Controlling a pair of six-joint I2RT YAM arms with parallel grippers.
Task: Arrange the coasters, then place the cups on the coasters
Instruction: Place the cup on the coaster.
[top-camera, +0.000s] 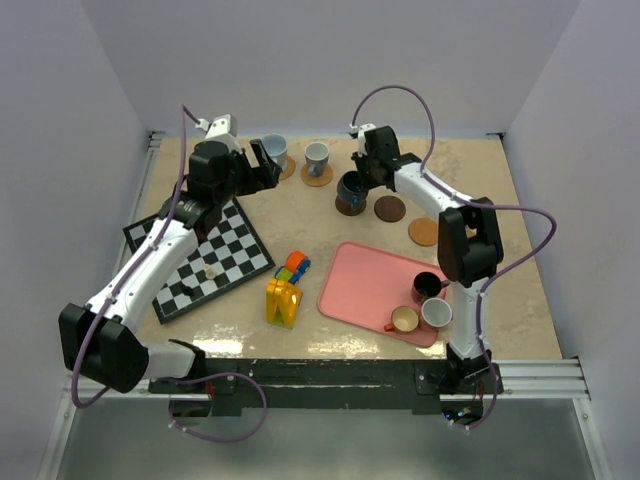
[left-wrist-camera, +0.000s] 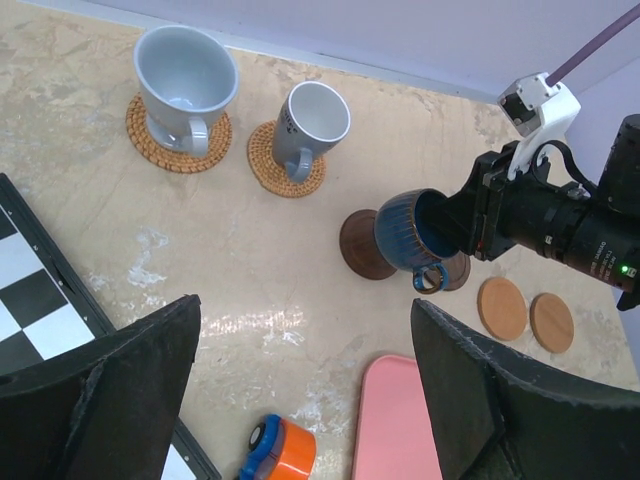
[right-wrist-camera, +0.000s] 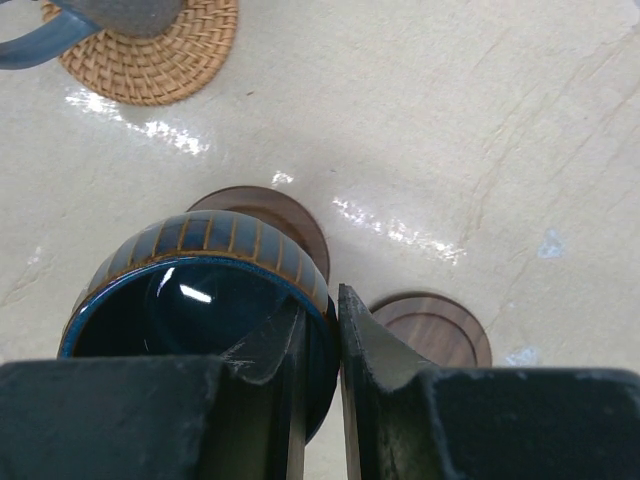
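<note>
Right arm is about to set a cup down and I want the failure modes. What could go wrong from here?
1. The right gripper pinches only the rim of the navy cup, which hangs tilted over a dark coaster. It may land off-centre or tip on release.
2. The second dark coaster lies close beside it, so the cup could nudge it.

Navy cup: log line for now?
right gripper shut on navy cup | tilted at dark brown coaster | left gripper open | three cups on pink tray
</note>
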